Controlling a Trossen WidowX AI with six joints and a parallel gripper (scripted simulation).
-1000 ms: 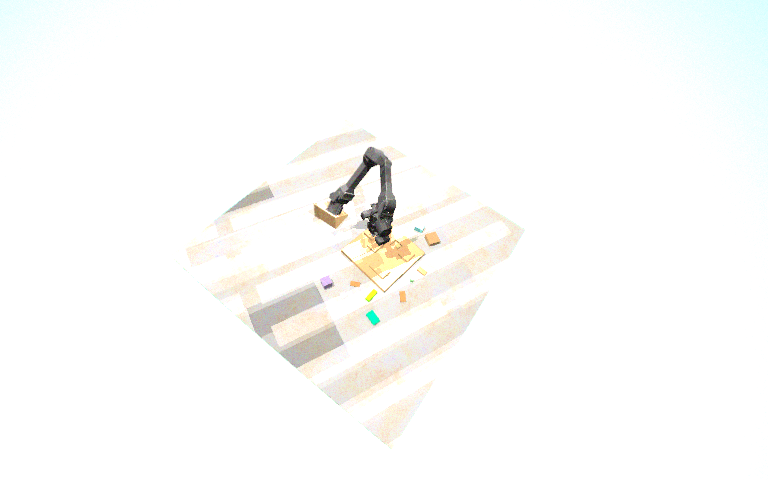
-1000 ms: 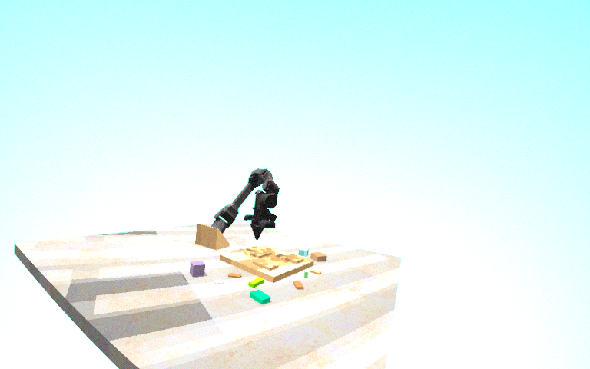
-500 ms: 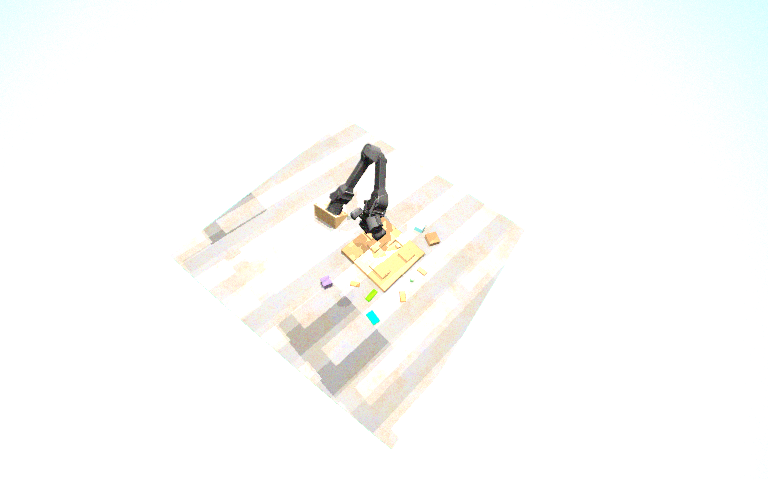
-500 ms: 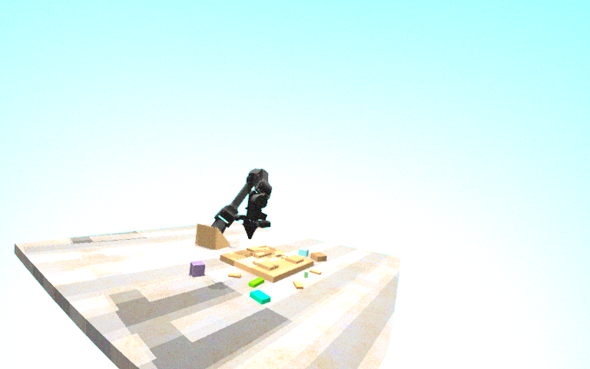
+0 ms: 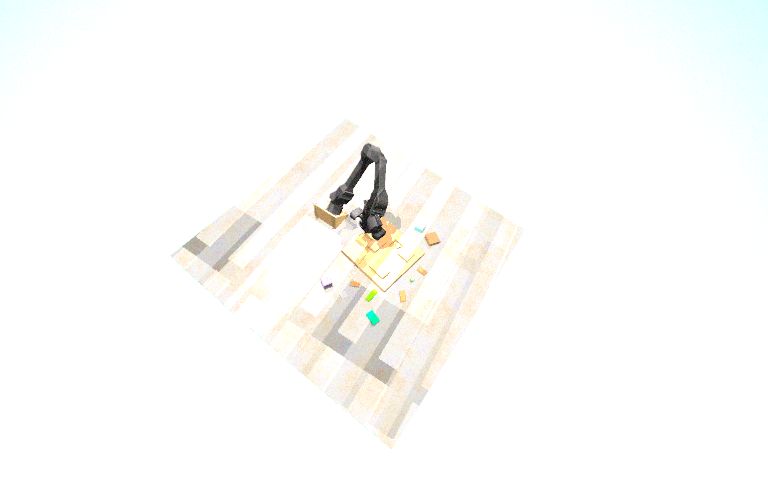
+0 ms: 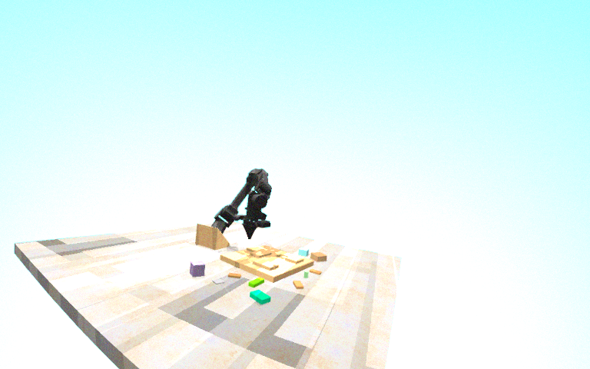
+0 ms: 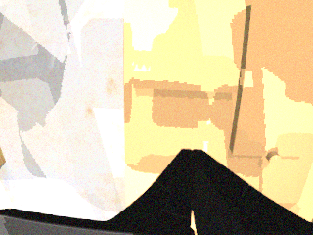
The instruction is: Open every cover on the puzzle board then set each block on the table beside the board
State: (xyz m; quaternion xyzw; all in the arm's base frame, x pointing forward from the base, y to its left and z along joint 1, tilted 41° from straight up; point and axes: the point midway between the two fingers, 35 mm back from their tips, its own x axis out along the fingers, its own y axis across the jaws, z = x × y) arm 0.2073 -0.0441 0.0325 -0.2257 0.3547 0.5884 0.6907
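The wooden puzzle board (image 5: pixel 363 271) (image 6: pixel 293 272) lies on the table with several pale raised plates on it. One plate (image 6: pixel 266 264) is near its front and another plate (image 6: pixel 294 260) near its right side. Which covers are open and whether wells hold blocks cannot be told. My gripper (image 6: pixel 249 237) (image 7: pixel 190 159) is shut and empty, pointing down above the back left part of the board. The wrist view shows a long dark groove (image 7: pixel 237 108) in the board. A lime block (image 5: pixel 370 295) (image 6: pixel 256 282) and a teal block (image 5: pixel 372 317) (image 6: pixel 260 297) lie in front of the board.
A purple cube (image 5: pixel 326 282) (image 6: pixel 197 268) stands left of the board. Orange bars (image 5: pixel 354 284) (image 6: pixel 297 284) and a small green piece (image 5: pixel 412 280) (image 6: pixel 306 274) lie near its front edges. A light blue block (image 6: pixel 303 252) and brown block (image 5: pixel 432 238) (image 6: pixel 318 256) are at right. A wooden wedge (image 6: pixel 210 237) stands by the arm's base.
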